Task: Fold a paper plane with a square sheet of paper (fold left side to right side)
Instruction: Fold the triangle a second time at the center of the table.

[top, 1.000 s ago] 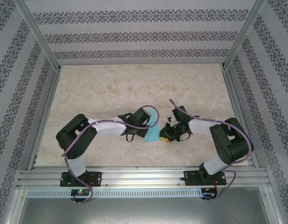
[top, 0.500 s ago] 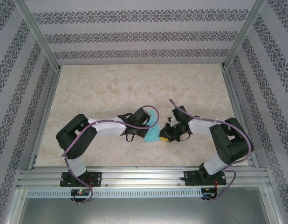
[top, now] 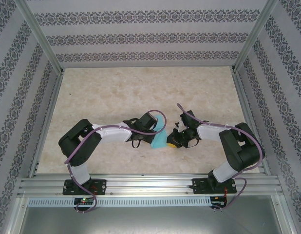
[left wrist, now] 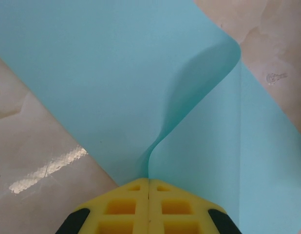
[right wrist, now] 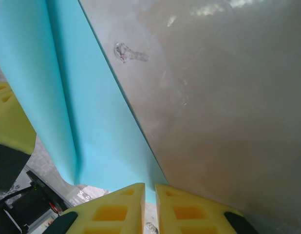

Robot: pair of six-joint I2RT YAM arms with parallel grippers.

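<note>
The square sheet of paper (top: 160, 138) is turquoise and lies on the table between my two grippers. My left gripper (top: 149, 135) is shut on one edge of it. In the left wrist view the yellow fingertips (left wrist: 136, 195) pinch the sheet (left wrist: 116, 73), and the lifted part curls up and over the flat part. My right gripper (right wrist: 149, 187) is nearly shut with a slim gap. Its tips sit at the near edge of the sheet (right wrist: 92, 112), low over the table. The sheet's corner shows between its fingers. The left gripper's yellow finger (right wrist: 9, 122) shows beyond the sheet.
The marbled table top (top: 141, 92) stretches wide behind the arms. Patterned walls (top: 141, 39) and metal frame posts (top: 41, 41) close in the left, right and back sides. A rail (top: 150, 185) runs along the near edge.
</note>
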